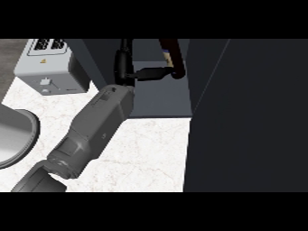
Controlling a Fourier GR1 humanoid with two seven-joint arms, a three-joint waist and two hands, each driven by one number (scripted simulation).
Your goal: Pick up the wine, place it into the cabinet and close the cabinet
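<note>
Up at twelve o'clock inside the cabinet [157, 101], the left hand [143, 73] pinches the wine [174, 56] low on its body; glass, probably heavy and slippery, so hold there.

Counter [149, 149]: white marbled stone, faint grey veins; it fills the lower middle of the view and runs up along the left
Dark panel [263, 117]: near-black, flat, unmarked; it covers the whole right side and hides the counter's right part
Appliance [49, 65]: light grey box at the upper left, standing on the counter; rows of dark vents on top, a small yellow label beneath them
Round object: grey upright cylinder on the counter at the left edge; only partly in view
Light: even, soft; no hard shadows on the stone
</note>
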